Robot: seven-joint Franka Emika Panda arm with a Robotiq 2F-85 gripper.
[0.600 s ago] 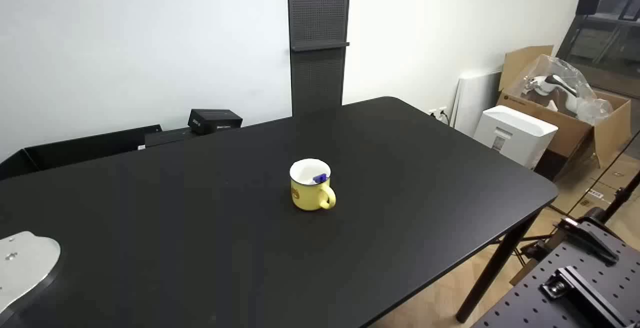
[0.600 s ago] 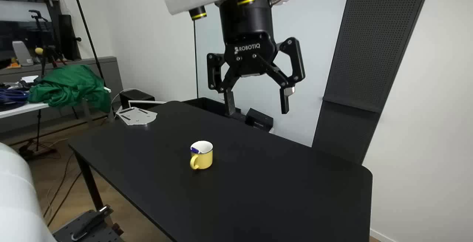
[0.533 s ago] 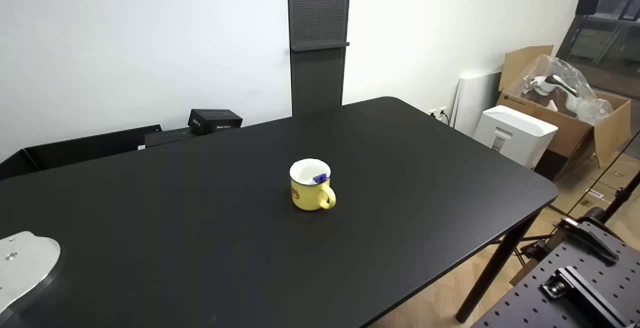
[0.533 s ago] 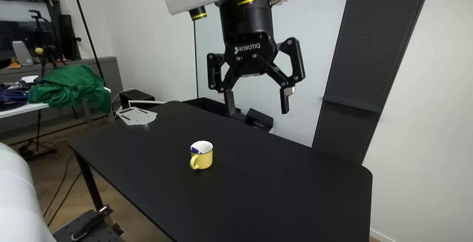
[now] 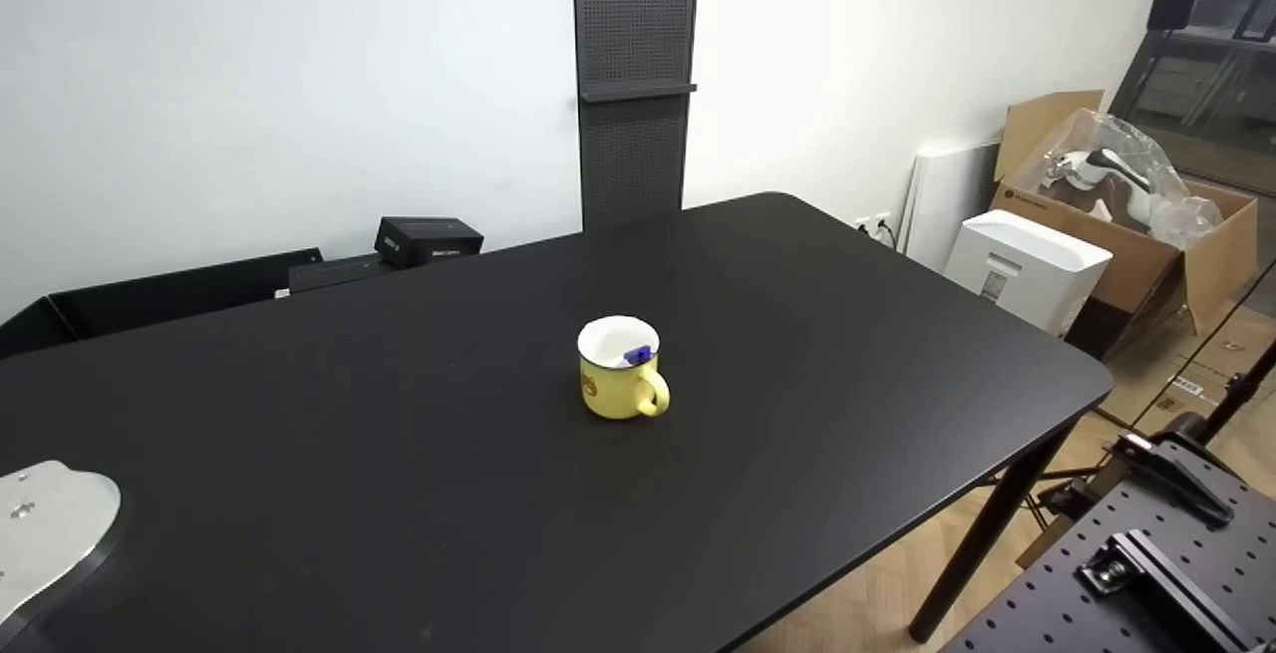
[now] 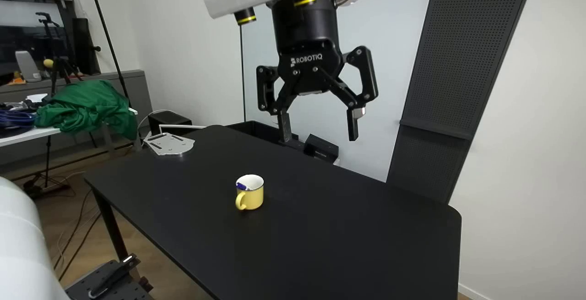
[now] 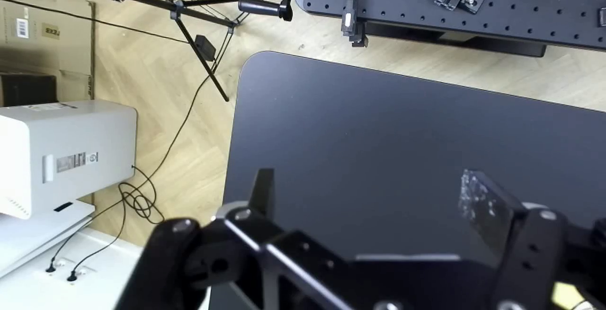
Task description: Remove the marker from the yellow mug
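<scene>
On a black table (image 6: 343,236), a marker (image 6: 243,187) is leaning inside a yellow mug (image 6: 255,199), its cap (image 6: 241,185) showing at eight o'clock; toward half past one, well apart from both, the gripper (image 6: 319,134) is hanging high with its fingers (image 6: 284,128) spread, grasping nothing. From where we are standing, the step in hand is seemingly the approach, with removal not yet beginning. The next move is likely calling for travel toward half past seven, a descent over the mug, and a gentle pinch on the cap without tipping the mug.

In an exterior view, the gripper is barely appearing at the top right; the cap is showing at four o'clock on the mug, and a cardboard box (image 5: 1126,259) is sitting off at three. In the wrist view, a white appliance (image 7: 78,149) is standing at nine o'clock, the fingers are framing the table, and the mug, most likely, is peeking out as a scrap of yellow at four; the marker is not showing.
</scene>
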